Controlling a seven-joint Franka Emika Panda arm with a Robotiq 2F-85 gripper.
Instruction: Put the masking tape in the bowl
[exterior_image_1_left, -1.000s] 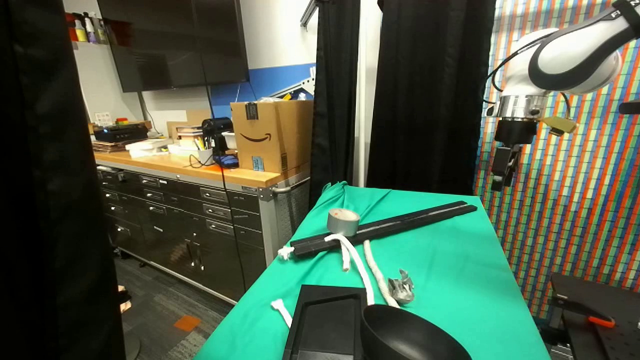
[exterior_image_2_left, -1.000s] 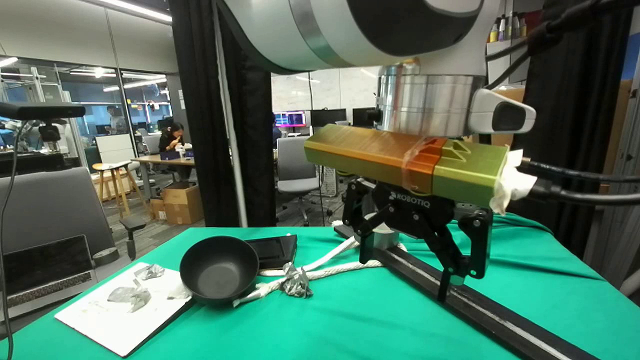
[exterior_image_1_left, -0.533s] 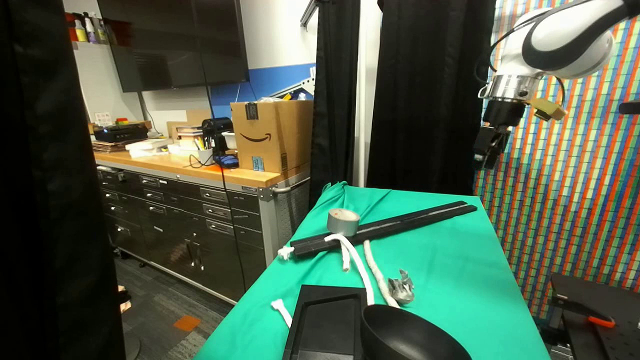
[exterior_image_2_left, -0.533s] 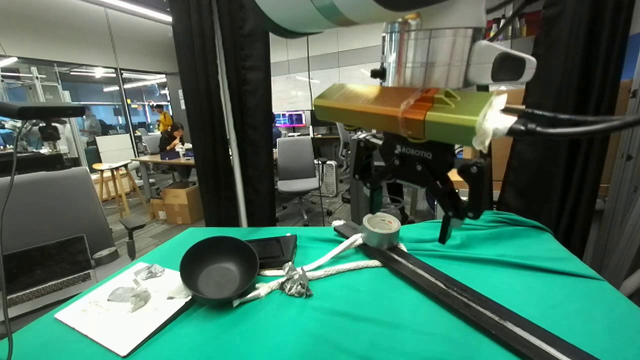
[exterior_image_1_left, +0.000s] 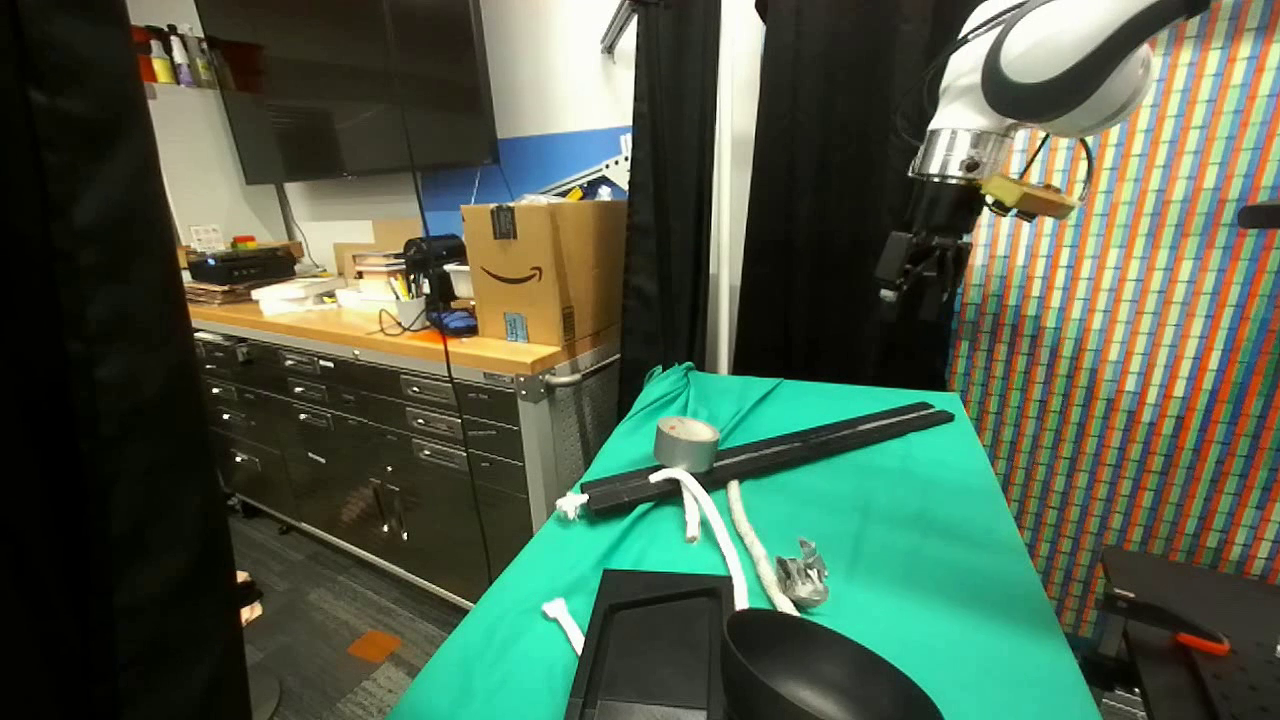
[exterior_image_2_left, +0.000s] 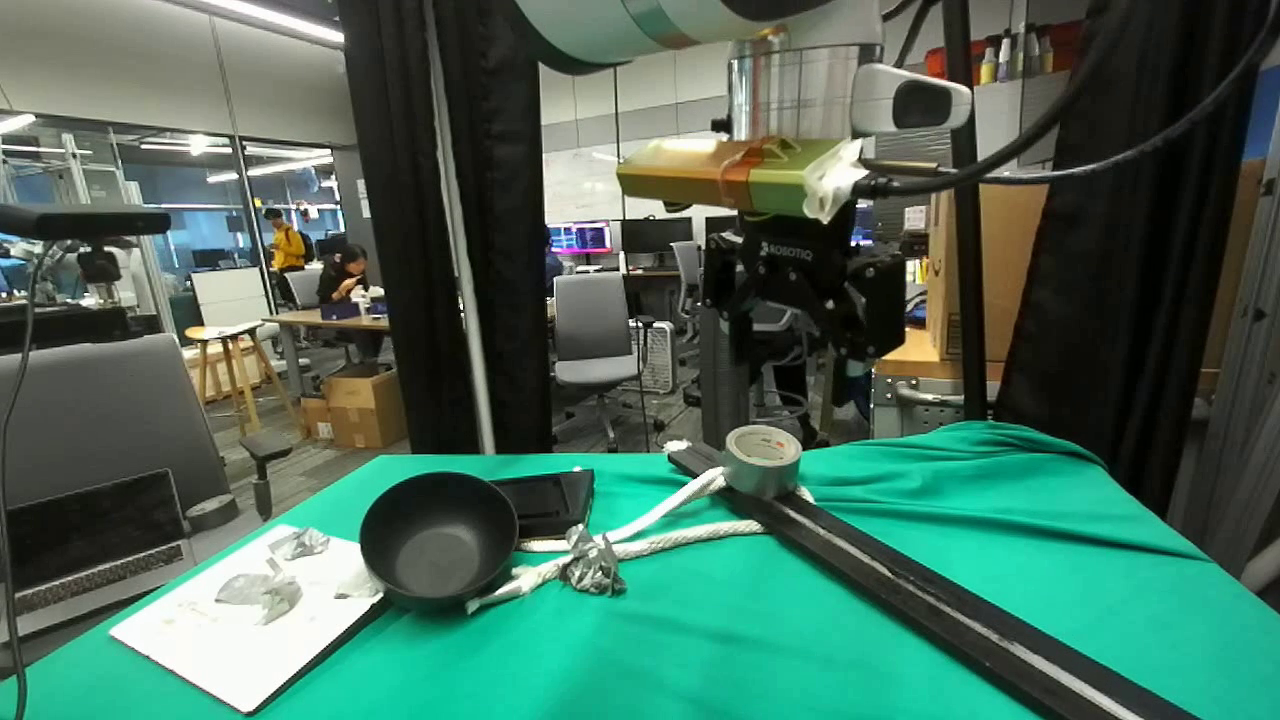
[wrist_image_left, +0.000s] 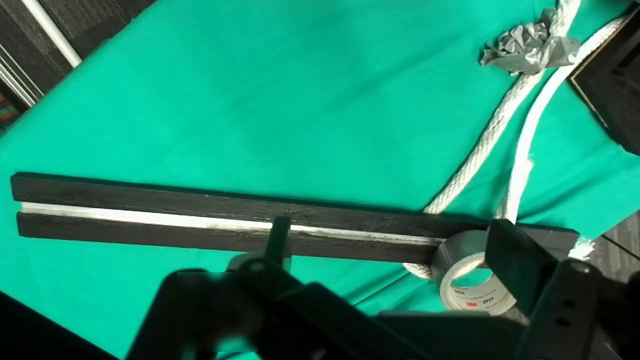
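Observation:
The masking tape is a ring-shaped roll, grey outside with a pale hollow core. In both exterior views it sits near one end of the black bar, by the white rope. In the wrist view the tape is partly hidden behind the right-hand finger. The black bowl stands on the green cloth, well apart from the tape; its inside looks empty in an exterior view. My gripper is open and empty, raised above the table; it also shows in an exterior view and the wrist view.
A long black bar lies across the green cloth. White rope with crumpled silver tape runs toward the bowl. A black tray adjoins the bowl. A white board with silver scraps lies beside it.
My gripper has risen from near the bar, then moved leftward in both exterior views, farther from the camera in one, turning slightly. The tape and bowl have not moved.

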